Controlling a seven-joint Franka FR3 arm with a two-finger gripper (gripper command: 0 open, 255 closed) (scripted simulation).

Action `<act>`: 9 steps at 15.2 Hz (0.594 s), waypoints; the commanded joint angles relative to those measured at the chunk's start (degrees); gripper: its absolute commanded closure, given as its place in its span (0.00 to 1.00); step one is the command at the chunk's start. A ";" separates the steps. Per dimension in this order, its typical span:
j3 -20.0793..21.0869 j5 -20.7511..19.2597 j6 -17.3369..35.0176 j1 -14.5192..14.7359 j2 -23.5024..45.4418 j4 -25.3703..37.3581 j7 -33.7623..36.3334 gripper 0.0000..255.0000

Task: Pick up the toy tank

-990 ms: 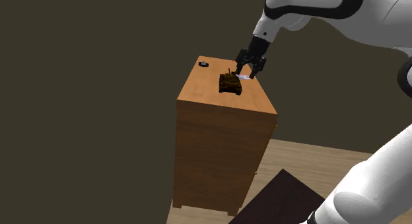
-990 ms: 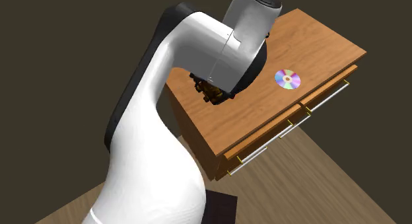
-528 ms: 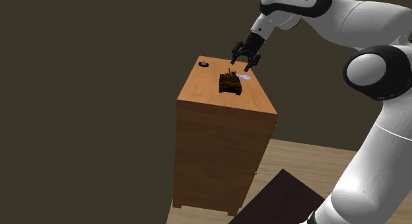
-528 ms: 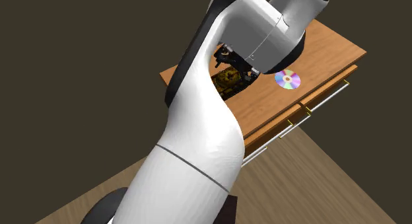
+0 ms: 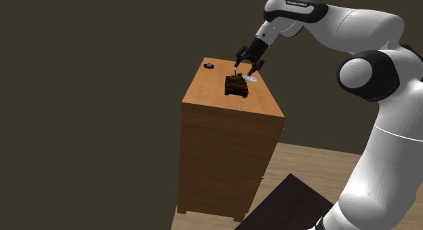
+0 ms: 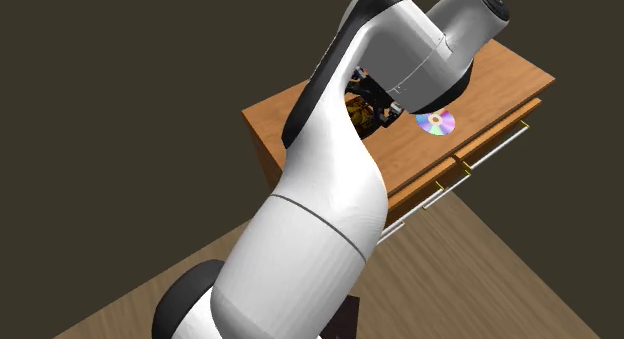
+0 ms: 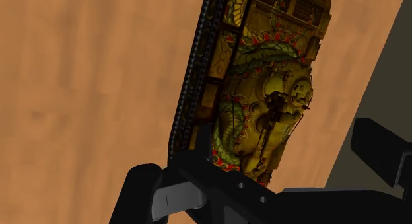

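The black gripper (image 5: 247, 67) hangs with its two fingers spread apart and nothing clasped between them. In the shoulder view it sits in the upper middle of the frame, above and slightly to the upper right of the toy tank (image 5: 236, 85), without touching it. In the wrist view the fingers (image 7: 142, 189) stand wide on either side, and the tank lies beyond them on bare wood. Its hull is golden yellow with red and green dragon-like ornament, and a black track runs along one side.

The tank rests upright on the top of a wooden chest of drawers (image 5: 230, 137), near the middle of the top in the shoulder view. In the second exterior view the white arm covers most of the tank, leaving a small part of it showing at upper centre.

An iridescent disc (image 6: 435, 121) lies flat on the chest top just right of the tank in the second exterior view. A small black object (image 5: 209, 66) sits near the top's far left corner in the shoulder view. The drawers carry silver bar handles (image 6: 492, 149). The chest stands on a wooden plank floor (image 5: 318, 161).
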 commanded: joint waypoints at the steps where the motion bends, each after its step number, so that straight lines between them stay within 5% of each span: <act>1: 0.03 -0.10 1.79 0.21 -0.63 -2.50 -0.70 0.00; 3: 0.04 -0.12 2.24 0.26 -0.75 -3.11 -0.87 0.00; 4: 0.02 -0.13 2.23 0.25 -0.85 -3.20 -0.89 1.00; 9: 0.06 -0.19 2.67 0.35 -1.10 -3.88 -0.98 1.00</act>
